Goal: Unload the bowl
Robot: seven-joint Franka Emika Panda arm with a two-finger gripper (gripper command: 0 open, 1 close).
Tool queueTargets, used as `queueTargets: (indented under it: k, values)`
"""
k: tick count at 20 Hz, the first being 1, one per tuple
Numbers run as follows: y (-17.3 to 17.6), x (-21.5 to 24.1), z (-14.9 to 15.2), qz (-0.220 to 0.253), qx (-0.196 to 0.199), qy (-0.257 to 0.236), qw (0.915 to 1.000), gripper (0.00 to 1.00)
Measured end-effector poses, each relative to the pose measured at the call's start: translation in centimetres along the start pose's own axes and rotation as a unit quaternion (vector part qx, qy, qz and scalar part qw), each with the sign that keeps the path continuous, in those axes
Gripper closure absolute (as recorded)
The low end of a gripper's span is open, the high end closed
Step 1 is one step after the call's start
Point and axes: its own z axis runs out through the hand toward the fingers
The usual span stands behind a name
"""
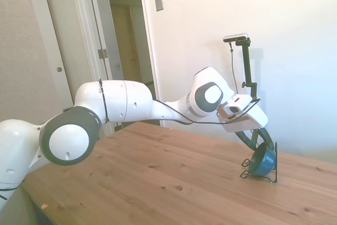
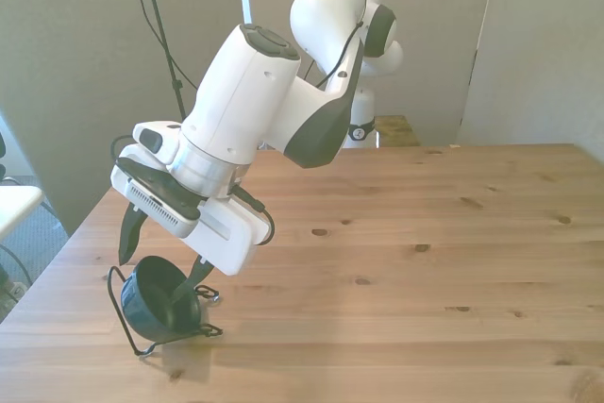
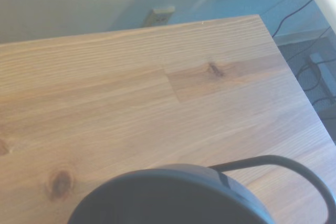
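- The bowl sits tilted on its side in the wire rack, near the bench's corner at the front view's left.
- In the side view, the rack stands on the bench toward its far end, with the bowl resting inside it.
- The end effector is directly above the bowl; one finger reaches down into the bowl's opening, the other lies outside its rim, toward the front view's left.
- The arm stretches over the bench from the side view's left to the rack.
- In the wrist view, the bowl lies close below the camera, a rack wire curving beside it, bench beyond.
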Motion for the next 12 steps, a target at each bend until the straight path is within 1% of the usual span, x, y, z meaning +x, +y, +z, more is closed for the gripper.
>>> queueTargets:
  k: [12]
  values:
    - [-0.13, -0.40, 0.14, -0.001, -0.006, 0.004, 1.0000, 1.00]
